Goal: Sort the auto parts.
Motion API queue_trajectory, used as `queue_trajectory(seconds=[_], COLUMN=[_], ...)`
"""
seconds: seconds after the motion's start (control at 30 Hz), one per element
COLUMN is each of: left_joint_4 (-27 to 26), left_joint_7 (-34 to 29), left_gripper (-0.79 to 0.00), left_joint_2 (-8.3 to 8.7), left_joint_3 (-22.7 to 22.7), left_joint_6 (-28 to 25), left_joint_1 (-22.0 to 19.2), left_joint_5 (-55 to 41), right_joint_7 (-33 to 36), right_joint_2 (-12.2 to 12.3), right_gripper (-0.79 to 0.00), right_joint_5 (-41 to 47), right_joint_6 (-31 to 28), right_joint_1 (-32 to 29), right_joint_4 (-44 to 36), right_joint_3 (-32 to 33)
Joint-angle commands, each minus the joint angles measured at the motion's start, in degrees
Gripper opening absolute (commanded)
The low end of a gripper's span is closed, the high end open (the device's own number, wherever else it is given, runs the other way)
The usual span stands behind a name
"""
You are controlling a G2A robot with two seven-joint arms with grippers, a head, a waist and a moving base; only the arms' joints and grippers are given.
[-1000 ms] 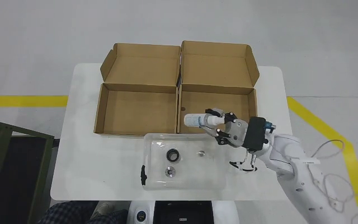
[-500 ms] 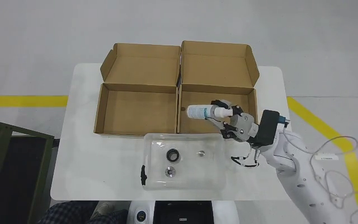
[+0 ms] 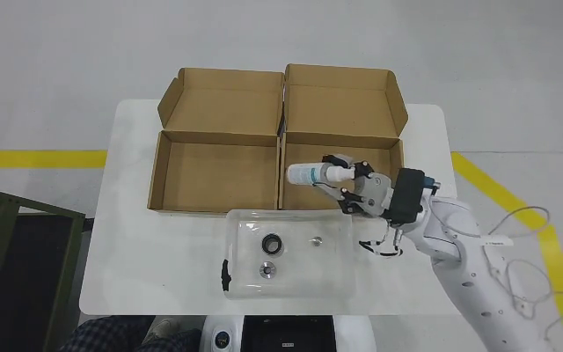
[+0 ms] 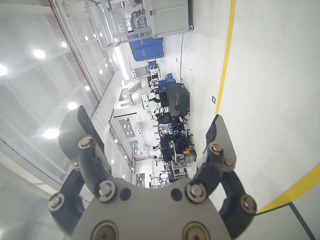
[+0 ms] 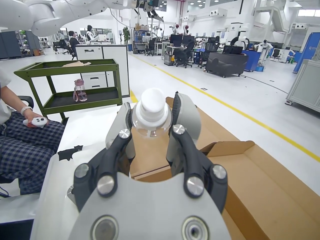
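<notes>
Now the right gripper (image 3: 345, 185) holds a bottle (image 3: 306, 174) by its neck, level above the right box (image 3: 369, 157), its left side, base pointing away from the gripper.

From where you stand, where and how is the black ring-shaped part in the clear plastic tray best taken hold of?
Probably across the outer rim of the black ring-shaped part, coming straight down: it lies flat, and the walls of the clear plastic tray bar any side approach.
</notes>
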Motion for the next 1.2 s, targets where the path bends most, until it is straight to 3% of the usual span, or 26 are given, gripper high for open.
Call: queue_trajectory(seconds=[0.0, 0.6, 1.17], left_joint_4=[0.00, 0.00, 0.00], left_joint_7=[0.00, 0.00, 0.00], left_gripper=[0.000, 0.000, 0.000], left_joint_2=[0.00, 0.00, 0.00], left_joint_3=[0.00, 0.00, 0.00], left_joint_6=[0.00, 0.00, 0.00], left_joint_1=[0.00, 0.00, 0.00], left_joint_5=[0.00, 0.00, 0.00], right_joint_7=[1.13, 16.89, 20.96], right_joint_2=[-0.14, -1.98, -5.26], right_gripper=[-0.785, -0.785, -0.785], right_joint_5=[-0.43, -8.96, -8.09], right_joint_6=[0.16, 4.95, 4.48], right_joint_1=[0.84, 11.12, 22.26], right_joint_4=[0.65, 9.59, 25.15], right_joint_3=[-0.53, -7.51, -15.64])
